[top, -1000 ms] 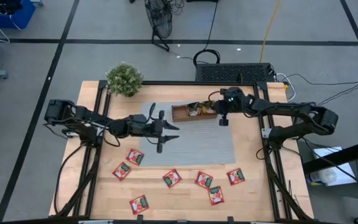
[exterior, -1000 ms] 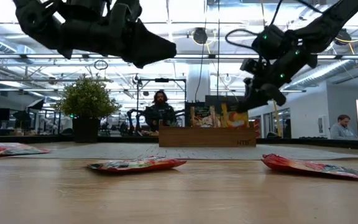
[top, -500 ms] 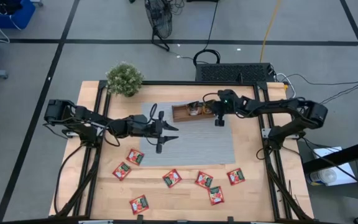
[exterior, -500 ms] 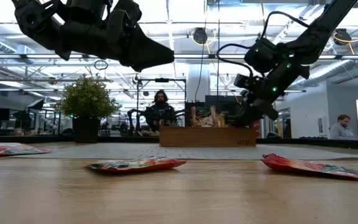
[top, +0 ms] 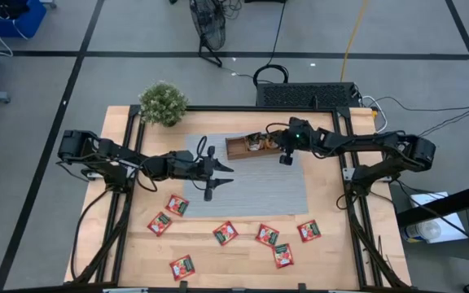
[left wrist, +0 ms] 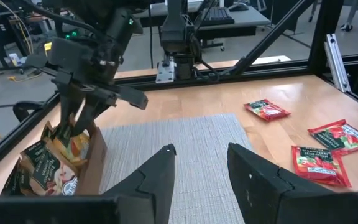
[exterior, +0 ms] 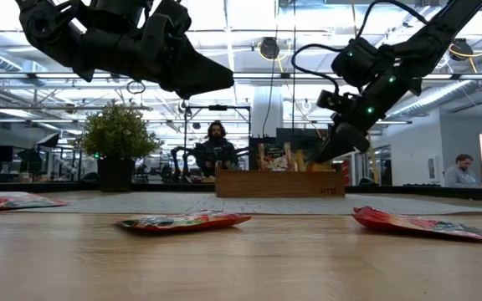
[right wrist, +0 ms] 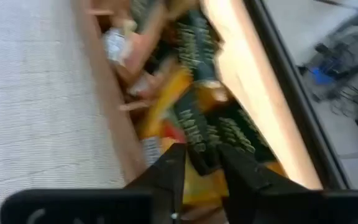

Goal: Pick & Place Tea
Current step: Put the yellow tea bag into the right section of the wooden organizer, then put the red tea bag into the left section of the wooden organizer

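Over the wooden tray (top: 251,146) at twelve o'clock of the grey mat (top: 251,191), the right gripper (top: 283,145) hangs, fingers slightly parted above standing packets (left wrist: 48,165) with unreadable print. Seven red tea packets (top: 268,235) lie toward six o'clock. The left gripper (top: 222,174) hovers spread at nine o'clock.

Faint unreadable mark on wooden tray (exterior: 279,184), packet (left wrist: 265,109) print illegible
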`<action>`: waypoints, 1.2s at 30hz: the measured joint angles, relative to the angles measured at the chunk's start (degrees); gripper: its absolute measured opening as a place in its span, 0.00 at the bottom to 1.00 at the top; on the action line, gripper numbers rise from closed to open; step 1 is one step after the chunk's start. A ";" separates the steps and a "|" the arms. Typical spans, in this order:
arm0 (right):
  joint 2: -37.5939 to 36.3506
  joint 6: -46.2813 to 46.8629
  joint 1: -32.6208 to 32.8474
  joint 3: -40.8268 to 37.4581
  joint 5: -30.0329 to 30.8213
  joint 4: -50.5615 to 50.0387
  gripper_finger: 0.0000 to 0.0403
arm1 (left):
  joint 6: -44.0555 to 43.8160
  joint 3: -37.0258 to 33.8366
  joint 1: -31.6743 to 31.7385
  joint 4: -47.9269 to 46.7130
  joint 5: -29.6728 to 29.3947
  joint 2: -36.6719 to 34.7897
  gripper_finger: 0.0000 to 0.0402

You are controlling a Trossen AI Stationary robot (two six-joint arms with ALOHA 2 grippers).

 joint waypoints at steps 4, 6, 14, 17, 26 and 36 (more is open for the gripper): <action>0.00 0.43 0.02 0.00 3.91 0.16 0.28 | -0.13 0.00 0.00 -0.02 -0.01 0.00 0.38; -0.35 0.60 0.05 0.00 4.45 0.19 0.32 | -0.13 0.00 0.00 -0.02 -0.02 0.00 0.38; -9.42 1.12 6.73 0.02 5.46 -1.53 0.39 | -0.13 0.00 0.00 0.13 -0.09 0.01 0.38; -15.54 2.64 13.08 0.02 4.11 -7.13 0.39 | -0.13 0.00 0.00 0.35 -0.09 0.02 0.38; -22.40 33.10 45.97 0.04 6.77 -33.14 0.44 | -0.11 0.00 0.00 0.37 -0.11 0.02 0.38; -14.40 80.74 67.24 0.02 -3.17 -26.50 0.37 | -0.11 0.00 -0.01 0.48 -0.11 0.04 0.38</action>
